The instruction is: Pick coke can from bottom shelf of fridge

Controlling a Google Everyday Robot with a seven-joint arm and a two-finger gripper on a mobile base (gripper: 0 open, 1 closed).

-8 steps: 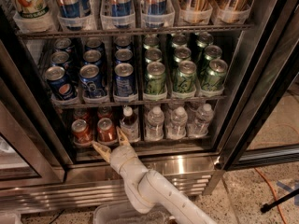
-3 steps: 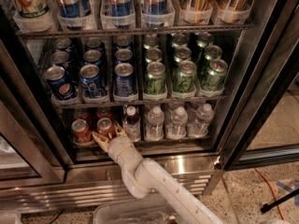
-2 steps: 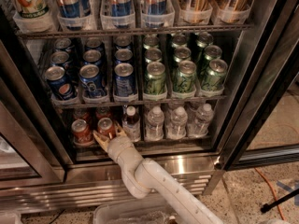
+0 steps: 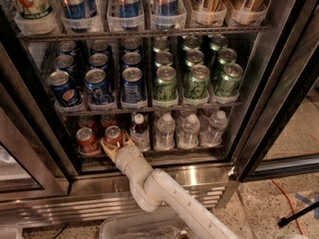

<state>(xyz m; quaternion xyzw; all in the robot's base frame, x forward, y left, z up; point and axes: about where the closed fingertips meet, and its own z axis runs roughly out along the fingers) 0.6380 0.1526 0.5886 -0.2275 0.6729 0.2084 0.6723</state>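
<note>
The fridge stands open in front of me. Its bottom shelf holds two red coke cans at the left and several clear water bottles to the right. My gripper reaches in from below, at the front of the right-hand coke can. It is closed, with one tan finger on each side of the can's lower part. The other coke can stands just left of it, apart from the gripper. More red cans show dimly behind.
A small white-capped bottle stands just right of the gripper. The tier above holds blue Pepsi cans and green cans. Dark door edges flank the opening. A clear bin and an orange cable lie on the floor.
Since 2.7 s ago the gripper has pushed forward into the shelf, so its fingers now flank the right-hand coke can. It has held still over the last second.
</note>
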